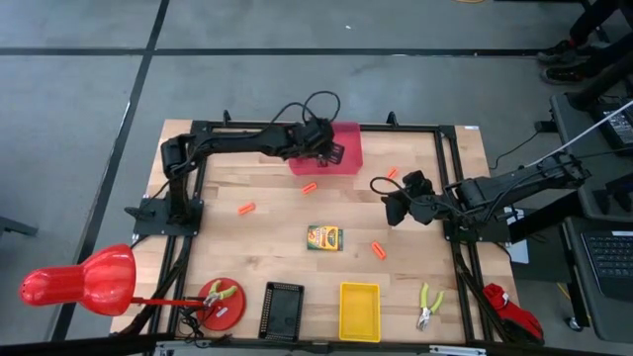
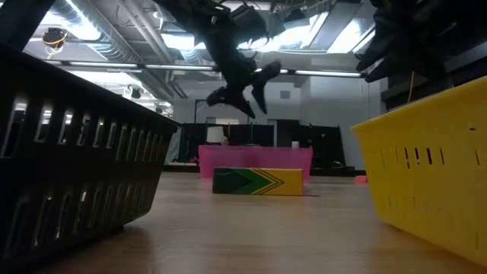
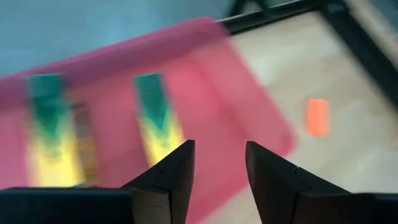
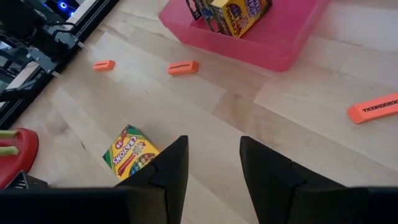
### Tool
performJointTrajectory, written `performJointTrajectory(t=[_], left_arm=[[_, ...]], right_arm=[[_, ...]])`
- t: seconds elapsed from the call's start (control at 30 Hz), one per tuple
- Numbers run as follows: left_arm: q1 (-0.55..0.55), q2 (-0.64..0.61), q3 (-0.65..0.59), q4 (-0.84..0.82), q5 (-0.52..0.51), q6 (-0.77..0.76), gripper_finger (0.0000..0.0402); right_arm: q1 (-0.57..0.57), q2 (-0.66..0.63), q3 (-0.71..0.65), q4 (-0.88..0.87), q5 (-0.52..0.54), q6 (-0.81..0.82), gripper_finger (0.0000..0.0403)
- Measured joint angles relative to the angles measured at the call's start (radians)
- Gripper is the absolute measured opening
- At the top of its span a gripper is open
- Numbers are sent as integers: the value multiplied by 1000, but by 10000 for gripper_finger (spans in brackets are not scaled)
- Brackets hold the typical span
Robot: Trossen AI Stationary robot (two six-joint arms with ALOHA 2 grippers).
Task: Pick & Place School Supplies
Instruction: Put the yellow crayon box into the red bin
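Observation:
One green-and-yellow crayon box (image 1: 324,237) lies flat on the table's middle, also seen in the low view (image 2: 257,181) and the right wrist view (image 4: 130,152). Two more green-and-yellow boxes (image 3: 155,121) (image 3: 50,127) sit inside the pink bin (image 1: 341,148) at the far edge; whether one of them is the smaller block, I cannot tell. My left gripper (image 3: 219,144) hovers open and empty over that bin (image 3: 205,81). My right gripper (image 4: 214,140) is open and empty above the table, to the right of the lying box and a little farther back (image 1: 394,210).
Several orange erasers (image 1: 246,209) (image 1: 378,250) (image 4: 183,67) are scattered over the wood. Along the near edge stand a black basket (image 1: 282,310), a yellow bin (image 1: 359,310), a red plate with pliers (image 1: 220,300) and a second pair of pliers (image 1: 427,305).

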Motion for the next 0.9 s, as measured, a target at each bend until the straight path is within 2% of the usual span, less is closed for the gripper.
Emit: performJointTrajectory(t=[0.07, 0.23, 0.47, 0.73, 0.9], left_arm=[[5, 8, 1, 27, 13, -15, 135], [21, 10, 0, 25, -29, -41, 109], [34, 10, 0, 35, 16, -18, 78], [75, 10, 0, 48, 126, -31, 95], [93, 3, 0, 24, 132, 16, 109]], right_arm=[[0, 0, 0, 5, 4, 0, 148], [0, 0, 0, 13, 4, 0, 148], [0, 0, 0, 13, 4, 0, 148], [-25, 0, 0, 59, -8, -25, 149], [-85, 0, 0, 233, -84, -99, 149]])
